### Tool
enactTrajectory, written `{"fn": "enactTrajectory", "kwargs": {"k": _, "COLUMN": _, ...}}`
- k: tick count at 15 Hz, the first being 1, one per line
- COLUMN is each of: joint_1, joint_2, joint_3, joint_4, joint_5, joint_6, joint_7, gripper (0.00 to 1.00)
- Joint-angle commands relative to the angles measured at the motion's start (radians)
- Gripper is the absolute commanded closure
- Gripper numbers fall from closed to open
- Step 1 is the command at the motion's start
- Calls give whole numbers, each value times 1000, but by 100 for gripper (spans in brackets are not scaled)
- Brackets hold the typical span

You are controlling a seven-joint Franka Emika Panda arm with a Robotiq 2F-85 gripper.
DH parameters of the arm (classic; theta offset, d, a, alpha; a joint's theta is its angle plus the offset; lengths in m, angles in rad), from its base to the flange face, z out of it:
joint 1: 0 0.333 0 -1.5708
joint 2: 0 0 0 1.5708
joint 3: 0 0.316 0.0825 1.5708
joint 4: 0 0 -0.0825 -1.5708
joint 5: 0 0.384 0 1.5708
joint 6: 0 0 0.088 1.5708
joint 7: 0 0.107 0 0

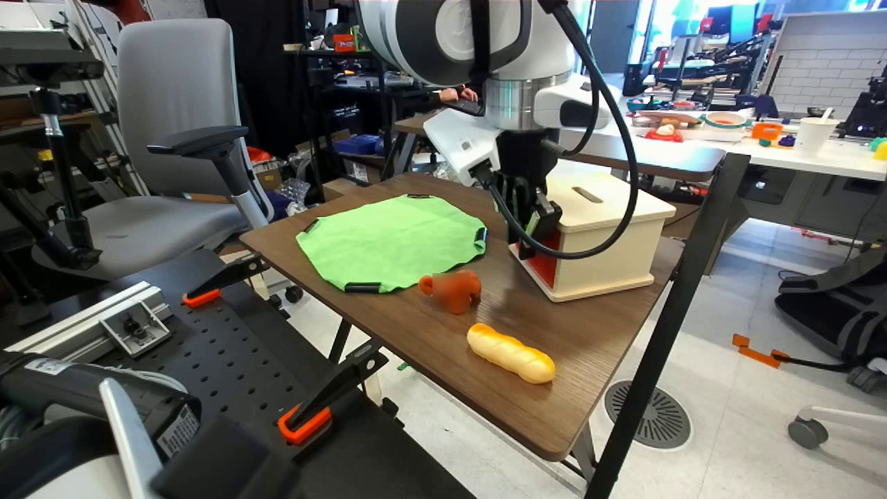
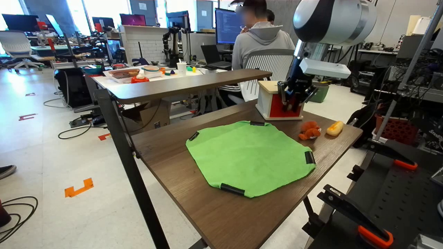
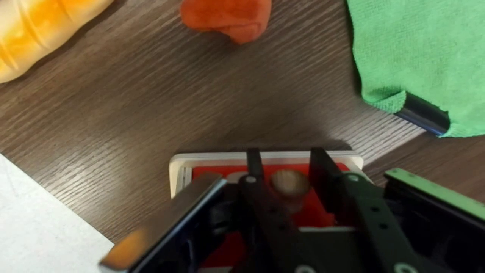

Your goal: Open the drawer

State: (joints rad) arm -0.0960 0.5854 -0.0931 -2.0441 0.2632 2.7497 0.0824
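Drawer seems unopened; end effector, jaws apart, straddles the knob. Likely the grasping step: next, close, then pull outward.

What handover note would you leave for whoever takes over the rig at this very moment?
Pincer: open, its fingers on either side of the wooden knob; whether they touch it, I can't tell.
Drawer: its red front looks shut, within the pale wooden box on the table.
Done: pincer lined up at the knob.
Left: probably close on the knob, then pull the drawer out.
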Motion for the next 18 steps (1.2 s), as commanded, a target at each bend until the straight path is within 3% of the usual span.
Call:
{"fn": "enactTrajectory", "kwargs": {"k": 1, "joint_1": -1, "joint_2": 18, "joint_3": 6, "joint_4": 14, "joint_5": -29, "joint_6": 36, "joint_7": 24, "gripper": 93}}
{"fn": "enactTrajectory", "kwargs": {"k": 2, "joint_1": -1, "joint_2": 17, "joint_3": 7, "joint_4": 13, "joint_5": -29, "joint_6": 33, "joint_7": 24, "gripper": 97}}
{"fn": "enactTrajectory", "kwargs": {"k": 3, "joint_1": -1, "joint_2": 17, "joint_3": 6, "joint_4": 11, "joint_5": -31, "joint_6": 32, "joint_7": 23, "gripper": 93}}
{"fn": "enactTrajectory", "kwargs": {"k": 18, "joint_1": 14, "joint_2": -24, "joint_3": 23, "joint_4": -80, "joint_5": -68, "joint_6": 28, "joint_7": -1, "gripper": 93}}
